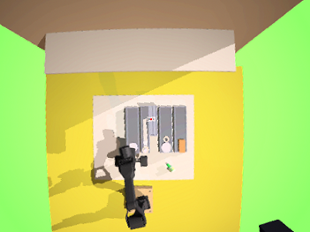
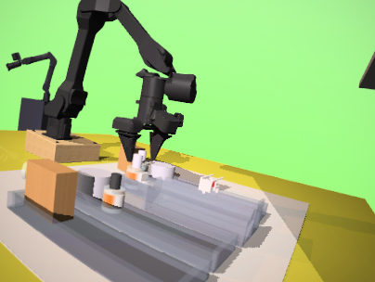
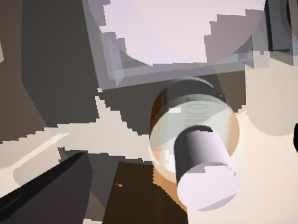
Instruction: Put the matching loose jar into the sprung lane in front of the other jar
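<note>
The loose jar [image 3: 192,117] [image 2: 142,153], with a white cap and orange label, stands outside the lanes. My gripper [image 3: 196,149] [image 2: 142,160] [image 1: 136,157] is open and empty, pointing down over the loose jar, with its fingertips on either side of the cap. In the top view the arm mostly hides that jar. A similar white-capped jar [image 2: 135,174] [image 1: 145,149] stands at the front end of the sprung lane. A white fitting with a red mark [image 1: 151,119] [image 2: 208,184] is farther back on that lane. The pusher plate is not clearly visible.
A wide white jar [image 1: 133,146] [image 2: 161,171] [image 3: 185,30] stands in the neighbouring lane. A black-capped jar [image 2: 113,195] and an orange box [image 2: 51,190] [image 1: 182,145] occupy other lanes. Another box [image 3: 142,192] is near the loose jar. A green object [image 1: 170,166] lies on the mat.
</note>
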